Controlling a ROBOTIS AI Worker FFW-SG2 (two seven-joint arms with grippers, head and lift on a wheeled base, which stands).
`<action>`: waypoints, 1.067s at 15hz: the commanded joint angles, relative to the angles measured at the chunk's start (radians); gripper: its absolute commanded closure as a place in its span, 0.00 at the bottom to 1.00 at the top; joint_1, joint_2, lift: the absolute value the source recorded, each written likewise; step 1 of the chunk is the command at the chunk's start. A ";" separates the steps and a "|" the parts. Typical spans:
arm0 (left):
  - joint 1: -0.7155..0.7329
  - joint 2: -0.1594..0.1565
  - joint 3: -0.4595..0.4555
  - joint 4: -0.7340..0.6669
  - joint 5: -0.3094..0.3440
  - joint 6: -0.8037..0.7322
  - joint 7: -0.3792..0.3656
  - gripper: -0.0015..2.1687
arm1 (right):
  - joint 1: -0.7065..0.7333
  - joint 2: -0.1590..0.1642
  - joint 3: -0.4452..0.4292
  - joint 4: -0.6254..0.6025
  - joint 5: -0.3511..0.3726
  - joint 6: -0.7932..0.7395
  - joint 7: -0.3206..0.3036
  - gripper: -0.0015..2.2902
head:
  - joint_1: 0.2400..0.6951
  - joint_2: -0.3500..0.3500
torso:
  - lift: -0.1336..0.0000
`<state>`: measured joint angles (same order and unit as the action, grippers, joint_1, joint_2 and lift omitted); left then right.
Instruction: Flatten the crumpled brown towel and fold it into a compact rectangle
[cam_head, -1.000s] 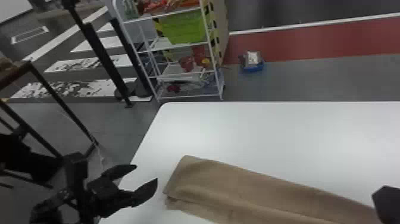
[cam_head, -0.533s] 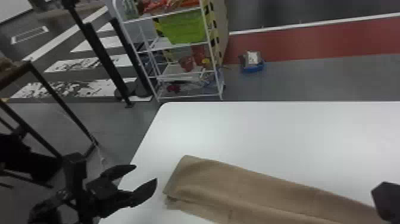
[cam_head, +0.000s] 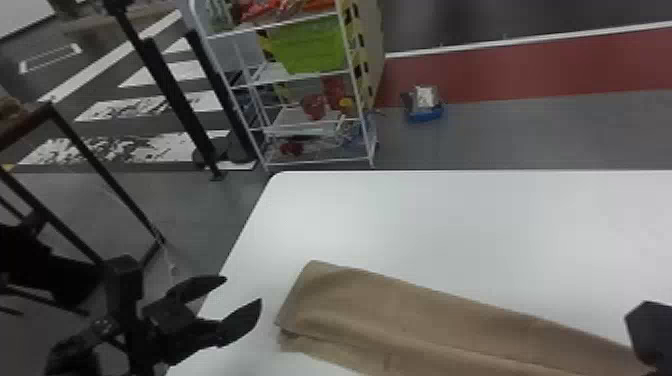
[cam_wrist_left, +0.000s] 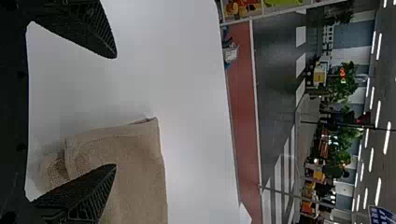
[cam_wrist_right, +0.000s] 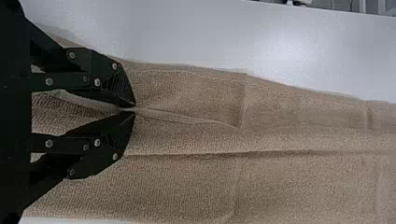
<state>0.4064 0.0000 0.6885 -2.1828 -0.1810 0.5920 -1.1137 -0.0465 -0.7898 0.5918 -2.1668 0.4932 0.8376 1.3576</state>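
The brown towel (cam_head: 400, 310) lies as a long folded strip on the white table, running from near the left edge toward the lower right. My left gripper (cam_head: 242, 295) is left of the towel's end, open and holding nothing. In the left wrist view the open left gripper (cam_wrist_left: 116, 111) has one finger in front of the towel (cam_wrist_left: 135, 177). My right gripper (cam_head: 650, 332) stands at the right edge of the head view, beside the towel's right part. In the right wrist view that gripper (cam_wrist_right: 134, 109) is partly open at a raised fold of the towel (cam_wrist_right: 299, 172).
The white table (cam_head: 450, 215) extends behind the towel. Past its far left corner stands a white shelf rack (cam_head: 320, 75) with a green bin. A blue container (cam_head: 424, 112) is on the floor beyond, and a dark-legged table (cam_head: 75, 145) stands at the left.
The right gripper has shifted slightly upward in the head view. The left gripper has stayed almost still, and the towel looks nearly the same.
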 joint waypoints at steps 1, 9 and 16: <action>-0.001 -0.003 0.000 0.000 0.000 -0.001 0.000 0.02 | -0.003 0.008 -0.009 0.005 -0.012 0.015 0.009 0.38 | 1.00 1.00 | 0.07; -0.003 -0.003 0.005 0.006 0.000 -0.001 -0.002 0.02 | -0.004 0.015 -0.021 0.007 -0.018 0.027 0.009 0.35 | 1.00 1.00 | 0.07; -0.008 -0.003 0.003 0.017 0.000 -0.001 -0.002 0.02 | -0.016 0.026 -0.035 0.044 -0.047 0.027 0.009 0.36 | 1.00 1.00 | 0.07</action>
<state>0.3994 0.0000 0.6930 -2.1666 -0.1798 0.5914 -1.1152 -0.0558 -0.7677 0.5571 -2.1348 0.4547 0.8644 1.3576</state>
